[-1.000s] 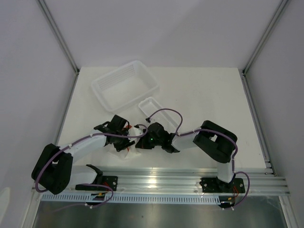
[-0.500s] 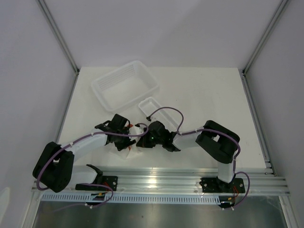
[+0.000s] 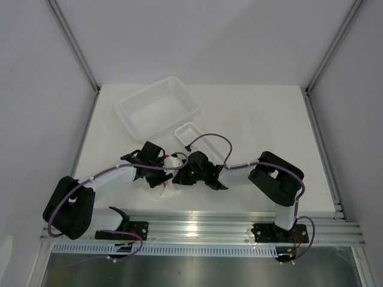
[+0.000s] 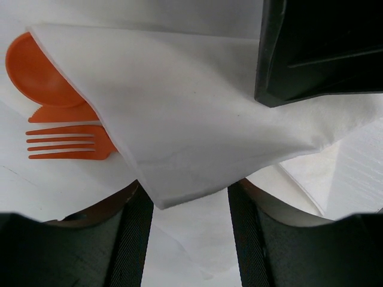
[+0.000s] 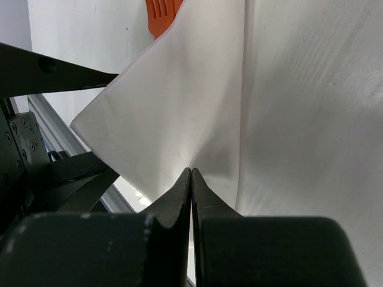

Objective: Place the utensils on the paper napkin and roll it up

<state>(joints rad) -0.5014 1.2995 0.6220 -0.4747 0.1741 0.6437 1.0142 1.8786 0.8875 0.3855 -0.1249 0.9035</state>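
— Surroundings and obstructions?

— Large translucent basket (image 3: 157,109) left of centre, toward the top of the overhead view, set askew on the white table (image 3: 263,119). Small tray (image 3: 190,133) just below and right of it, lower end crossed by a purple cable (image 3: 210,139) looping off the right arm. Both wrists crowded together low in the frame, hiding most of the work between them. Aluminium rail (image 3: 239,226) along the bottom edge.

— Containers and contents?

— Basket: only its own ribbed floor on show. Small tray: likewise, as far as visible past the cable.

— Task items?

— The paper napkin (image 4: 179,119) across the middle of the left wrist view, one flap folded over the utensils (image 4: 69,113). Spoon bowl (image 4: 33,69) and fork (image 4: 60,143) poking out from under the flap edge at the upper left. Overhead: napkin between the two wrists, below the tray and apart from both containers.

— Pincers?

— As to the right gripper (image 5: 191,179): shut tight with nothing between its tips, over the napkin flap, bottom centre of its own view; also seen as a black block at the upper right of the left wrist view. As to the left gripper (image 4: 188,190): spread wide at the bottom of its view, one finger either side of the flap's corner, not clamped. Contact with the paper: cannot tell.
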